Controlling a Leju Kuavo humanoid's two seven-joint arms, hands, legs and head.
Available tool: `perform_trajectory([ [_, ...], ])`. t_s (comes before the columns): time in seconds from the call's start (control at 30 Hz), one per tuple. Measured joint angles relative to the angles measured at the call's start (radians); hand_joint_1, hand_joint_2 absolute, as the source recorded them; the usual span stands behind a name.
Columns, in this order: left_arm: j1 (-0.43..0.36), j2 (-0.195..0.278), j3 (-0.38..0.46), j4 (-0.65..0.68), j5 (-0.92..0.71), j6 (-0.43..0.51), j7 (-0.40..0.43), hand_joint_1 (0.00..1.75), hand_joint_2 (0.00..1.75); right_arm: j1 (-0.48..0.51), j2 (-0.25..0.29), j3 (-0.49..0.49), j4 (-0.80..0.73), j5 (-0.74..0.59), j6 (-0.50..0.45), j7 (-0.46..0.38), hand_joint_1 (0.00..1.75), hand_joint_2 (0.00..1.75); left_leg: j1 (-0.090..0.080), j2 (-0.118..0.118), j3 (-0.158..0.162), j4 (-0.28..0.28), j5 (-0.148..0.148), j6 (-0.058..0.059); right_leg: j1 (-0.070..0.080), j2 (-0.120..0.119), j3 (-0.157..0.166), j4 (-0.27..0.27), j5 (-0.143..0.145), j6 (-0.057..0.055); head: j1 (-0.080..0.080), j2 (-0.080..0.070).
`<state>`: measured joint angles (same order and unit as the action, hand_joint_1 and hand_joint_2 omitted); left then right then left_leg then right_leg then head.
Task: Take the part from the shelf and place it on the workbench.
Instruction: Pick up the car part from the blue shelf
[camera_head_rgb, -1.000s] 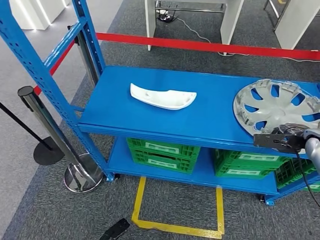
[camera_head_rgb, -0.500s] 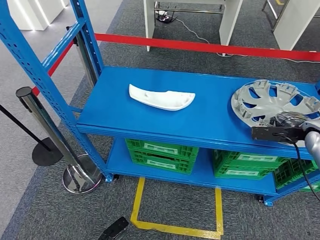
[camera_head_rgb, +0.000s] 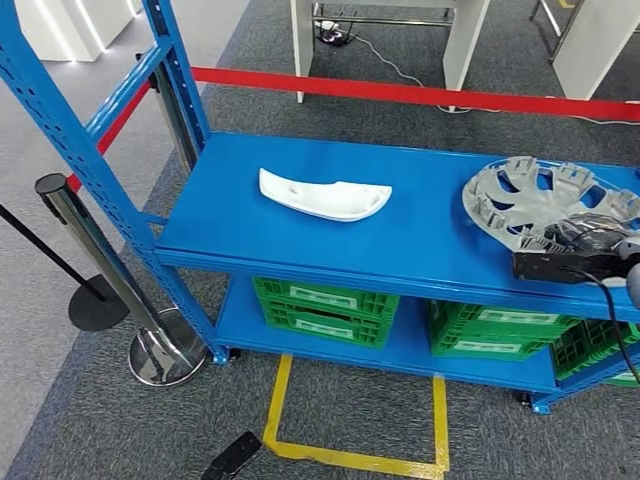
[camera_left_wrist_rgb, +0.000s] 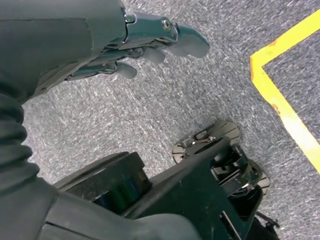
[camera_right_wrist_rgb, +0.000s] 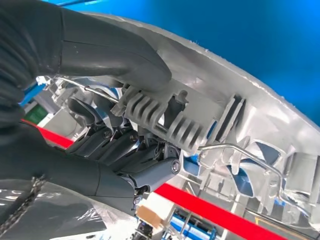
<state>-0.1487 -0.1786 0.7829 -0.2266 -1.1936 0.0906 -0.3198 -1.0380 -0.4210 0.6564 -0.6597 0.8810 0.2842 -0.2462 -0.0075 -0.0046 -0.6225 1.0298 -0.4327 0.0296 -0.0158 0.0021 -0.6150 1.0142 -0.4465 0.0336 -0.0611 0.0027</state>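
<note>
Nearest the robot, grey carpet floor (camera_head_rgb: 98, 420) carried a yellow tape outline (camera_head_rgb: 355, 455), open toward the shelf. Left hand (camera_left_wrist_rgb: 124, 50) hung over that carpet beside a yellow tape line, fingers (camera_left_wrist_rgb: 188, 42) extended close together, nothing held. Left of the rack stood a chrome stanchion post (camera_head_rgb: 98, 255) on a round polished base. Blue shelf (camera_head_rgb: 302, 240): lower level held green crates (camera_head_rgb: 324, 312) set side by side; the upper deck carried the parts. Right hand (camera_right_wrist_rgb: 113, 125), seen in the head view as a dark wrist block (camera_head_rgb: 570, 262) with a black cable at the deck's front right edge, gripped the silver wheel cover (camera_head_rgb: 543, 200); in the wrist view the thumb (camera_right_wrist_rgb: 113, 55) pressed one face of the rim and the darker fingers (camera_right_wrist_rgb: 124, 150) the other, clamped on the ribbed edge. The wheel cover sat at the right end of the upper deck, tilted, its near rim raised off the blue surface. One white curved trim piece (camera_head_rgb: 326, 195) lay flat near the deck's middle, well apart from the wheel cover. Beyond the shelf, a red barrier belt (camera_head_rgb: 407, 93) ran across, with white furniture legs (camera_head_rgb: 464, 45) on the carpet behind it.
</note>
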Motion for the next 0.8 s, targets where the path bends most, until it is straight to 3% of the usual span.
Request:
perform_trajectory([
  [0.07,0.001,-0.001,0.004,0.0,0.001,0.002,-0.003,0.0,1.75,0.005,-0.012,0.01,-0.025,-0.023,-0.005,0.008,1.75,1.75,0.001,0.0,-0.006,0.016,-0.015,-0.009,-0.003,-0.001,0.001,0.0,0.001,-0.012,-0.001,0.0],
  [0.1,0.001,-0.002,0.005,0.0,0.001,0.003,-0.004,0.0,1.75,0.006,-0.02,0.015,-0.04,-0.034,-0.006,0.012,1.75,1.75,0.002,0.001,-0.019,0.046,-0.036,-0.015,-0.005,-0.001,0.002,-0.001,0.002,-0.017,-0.002,0.0],
  [0.2,0.002,-0.004,0.006,0.0,0.002,0.004,-0.005,0.0,1.75,0.009,-0.037,0.028,-0.075,-0.053,-0.005,0.014,1.75,1.75,0.007,0.002,-0.1,0.235,-0.126,-0.025,-0.005,-0.002,0.003,-0.002,0.0,-0.024,-0.006,0.0],
  [0.23,0.004,-0.004,0.007,0.0,0.003,0.004,-0.005,0.0,1.75,0.012,-0.042,0.032,-0.083,-0.055,-0.004,0.014,1.75,1.75,0.007,0.002,-0.121,0.282,-0.138,-0.026,-0.004,-0.002,0.004,-0.001,0.0,-0.025,-0.006,0.0],
  [0.27,0.005,-0.005,0.007,0.0,0.004,0.004,-0.005,0.0,1.75,0.013,-0.047,0.037,-0.09,-0.058,-0.004,0.014,1.75,1.75,0.007,0.002,-0.125,0.292,-0.132,-0.024,-0.003,-0.002,0.004,-0.001,0.0,-0.025,-0.006,0.0],
  [0.3,0.005,-0.005,0.008,0.0,0.005,0.004,-0.005,0.0,1.75,0.015,-0.052,0.041,-0.098,-0.06,-0.003,0.015,1.75,1.75,0.007,0.002,-0.11,0.259,-0.105,-0.02,-0.001,-0.001,0.005,-0.001,0.0,-0.025,-0.006,0.0],
  [0.37,0.006,-0.005,0.01,0.0,0.009,0.004,-0.007,0.0,1.75,0.017,-0.062,0.049,-0.114,-0.066,-0.002,0.019,1.75,1.75,0.004,0.001,-0.045,0.124,-0.037,-0.004,0.001,0.0,0.007,-0.001,-0.001,-0.024,-0.006,0.0],
  [0.43,0.006,-0.005,0.012,0.0,0.014,0.004,-0.015,0.0,1.75,0.02,-0.071,0.055,-0.128,-0.078,-0.003,0.03,1.75,1.75,0.0,0.001,0.0,0.024,-0.008,0.01,0.004,0.0,0.004,0.0,-0.001,-0.018,-0.005,0.0],
  [0.53,0.009,-0.005,0.016,0.0,0.02,0.004,-0.026,0.0,1.75,0.031,-0.081,0.07,-0.15,-0.105,-0.007,0.05,1.75,1.75,-0.002,0.001,0.007,-0.002,-0.01,0.015,0.001,-0.002,-0.004,-0.002,0.001,-0.003,-0.006,0.0],
  [0.6,0.009,-0.005,0.019,0.0,0.022,0.004,-0.028,0.0,1.75,0.03,-0.085,0.084,-0.161,-0.121,-0.014,0.061,1.75,1.75,0.003,0.002,0.012,-0.014,-0.003,0.021,0.0,-0.002,-0.021,0.027,-0.021,0.006,-0.003,0.0],
  [0.7,0.007,-0.005,0.025,0.0,0.025,0.004,-0.03,0.0,1.75,0.03,-0.088,0.108,-0.165,-0.137,-0.031,0.068,1.75,1.75,0.005,0.002,0.014,-0.019,0.001,0.026,-0.003,-0.002,-0.103,0.201,-0.102,0.017,0.0,0.0],
  [0.73,0.008,-0.005,0.028,0.0,0.026,0.004,-0.03,0.0,1.75,0.034,-0.088,0.117,-0.165,-0.139,-0.036,0.07,1.75,1.75,0.005,0.002,0.014,-0.018,0.0,0.027,-0.004,-0.003,-0.128,0.252,-0.117,0.021,0.0,0.0],
  [0.77,0.008,-0.005,0.029,0.0,0.027,0.004,-0.031,0.0,1.75,0.037,-0.087,0.125,-0.165,-0.14,-0.042,0.072,1.75,1.75,0.005,0.002,0.014,-0.017,0.0,0.027,-0.006,-0.003,-0.139,0.27,-0.113,0.024,0.0,0.0],
  [0.8,0.009,-0.005,0.031,0.0,0.028,0.004,-0.033,0.0,1.75,0.039,-0.087,0.133,-0.166,-0.14,-0.048,0.075,1.75,1.75,0.006,0.001,0.014,-0.016,-0.001,0.026,-0.008,-0.003,-0.131,0.249,-0.092,0.026,0.0,0.0],
])
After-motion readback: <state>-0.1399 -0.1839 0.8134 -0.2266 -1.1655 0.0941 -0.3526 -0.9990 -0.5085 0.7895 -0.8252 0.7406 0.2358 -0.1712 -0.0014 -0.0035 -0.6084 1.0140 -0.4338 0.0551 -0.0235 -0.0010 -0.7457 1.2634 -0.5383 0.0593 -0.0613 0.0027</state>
